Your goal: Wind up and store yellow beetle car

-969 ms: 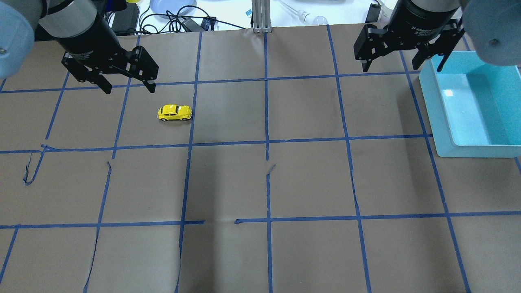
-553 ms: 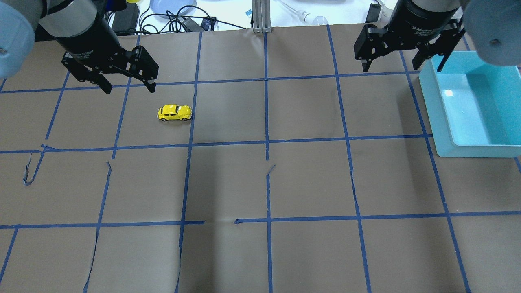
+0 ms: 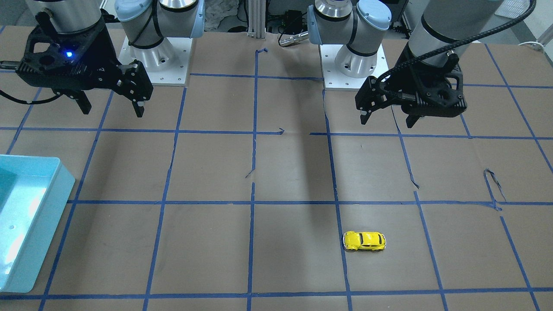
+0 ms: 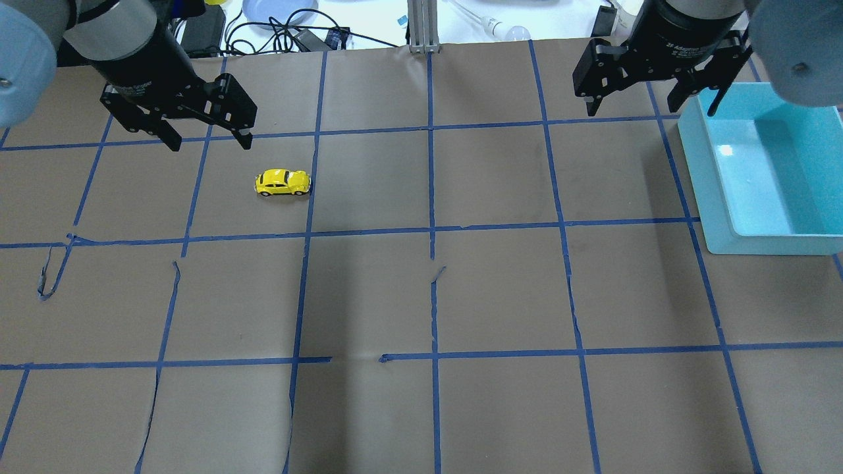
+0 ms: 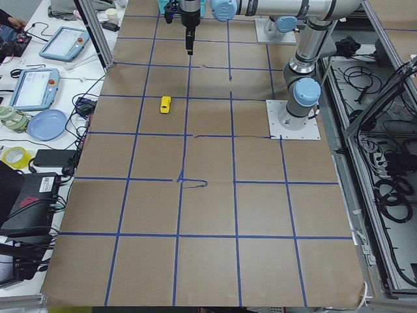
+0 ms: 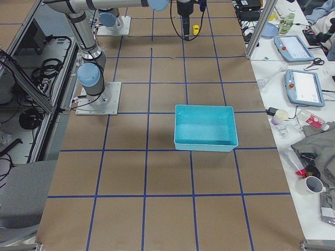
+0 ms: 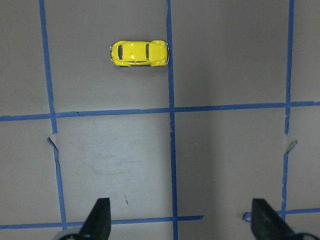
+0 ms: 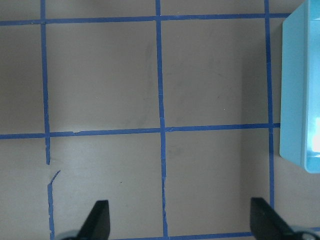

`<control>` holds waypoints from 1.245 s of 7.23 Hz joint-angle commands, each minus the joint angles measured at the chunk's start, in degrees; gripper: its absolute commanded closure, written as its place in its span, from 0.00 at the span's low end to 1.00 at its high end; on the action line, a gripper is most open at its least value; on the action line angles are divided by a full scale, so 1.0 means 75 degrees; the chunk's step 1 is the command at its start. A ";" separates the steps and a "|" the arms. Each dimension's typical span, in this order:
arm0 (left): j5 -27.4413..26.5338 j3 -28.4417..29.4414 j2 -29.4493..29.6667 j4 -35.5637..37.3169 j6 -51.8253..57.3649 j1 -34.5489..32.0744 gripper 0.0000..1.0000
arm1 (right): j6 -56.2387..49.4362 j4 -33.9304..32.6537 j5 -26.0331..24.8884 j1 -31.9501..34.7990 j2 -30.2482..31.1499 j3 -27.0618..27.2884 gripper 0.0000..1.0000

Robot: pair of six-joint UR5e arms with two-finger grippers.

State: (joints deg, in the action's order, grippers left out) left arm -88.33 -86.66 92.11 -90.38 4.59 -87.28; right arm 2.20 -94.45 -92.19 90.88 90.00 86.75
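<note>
- The left gripper [image 4: 209, 141] hangs over the worktop's left half, its black fingers spread wide and holding nothing.
- We find the yellow beetle car [image 4: 282, 183] just beyond it, toward the far edge and untouched. Its long axis runs along that edge, parallel to the jaw opening, so we judge a wrist turn necessary.
- The right gripper [image 4: 635, 105], likewise spread, is well apart, beside the smooth teal bin [image 4: 770, 243] at the right edge.
- The car's body is glossy and rounded. The brown paper [image 4: 494, 296] is matte, with a grid of blue tape.

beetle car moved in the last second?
No. The yellow beetle car sits in the same spot, its end just left of the same vertical blue tape line.
</note>
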 commanded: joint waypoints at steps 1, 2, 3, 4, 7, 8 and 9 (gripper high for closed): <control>-0.0069 0.0012 -0.0011 0.0016 0.0009 0.0000 0.00 | -0.0012 -0.0004 -0.0013 0.0000 0.0000 0.0011 0.00; -0.0175 0.0000 -0.0023 0.0027 -0.0002 0.0000 0.00 | -0.0012 -0.0004 -0.0013 0.0000 0.0000 0.0012 0.00; -0.0164 0.0000 -0.0023 0.0039 -0.0003 0.0000 0.00 | -0.0012 -0.0004 -0.0013 0.0000 0.0000 0.0012 0.00; -0.0164 -0.0012 -0.0023 0.0039 -0.0003 0.0000 0.00 | -0.0012 -0.0004 -0.0001 0.0000 0.0000 0.0012 0.00; -0.0164 -0.0012 -0.0023 0.0039 -0.0061 0.0000 0.00 | -0.0012 -0.0004 -0.0001 0.0000 0.0000 0.0012 0.00; -0.0152 0.0000 -0.0023 0.0039 -0.0096 0.0000 0.00 | -0.0012 -0.0004 -0.0001 0.0000 0.0000 0.0012 0.00; -0.0175 -0.0012 -0.0023 0.0028 -0.0085 0.0000 0.00 | -0.0012 -0.0004 -0.0001 0.0000 0.0000 0.0012 0.00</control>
State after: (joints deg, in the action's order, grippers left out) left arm -89.55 -86.70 91.93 -90.11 4.01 -87.27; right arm 2.11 -94.48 -92.20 90.88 90.00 86.83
